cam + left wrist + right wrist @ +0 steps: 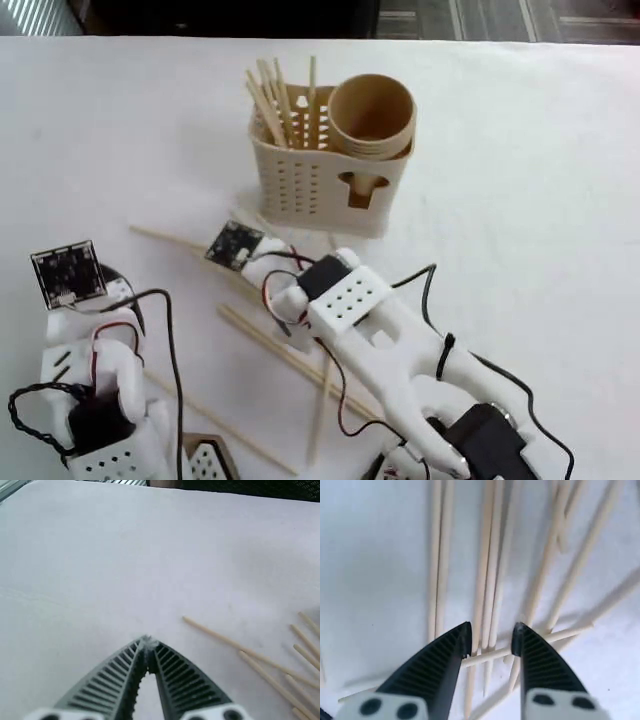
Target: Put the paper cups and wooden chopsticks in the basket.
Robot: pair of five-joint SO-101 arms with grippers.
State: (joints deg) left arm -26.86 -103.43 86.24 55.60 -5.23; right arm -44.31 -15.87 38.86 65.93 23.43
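A cream slotted basket stands at the middle back of the table. It holds stacked paper cups and several upright wooden chopsticks. More chopsticks lie loose on the table, one left of the basket and one running under the right arm. My right gripper is open just above a bunch of loose chopsticks, with a few between its fingertips. My left gripper is shut on nothing over bare table, with chopsticks lying off to one side.
The left arm sits at the front left corner. Another loose chopstick lies between the two arms near the front edge. White tabletop stretches open to the right of the basket and at the far left.
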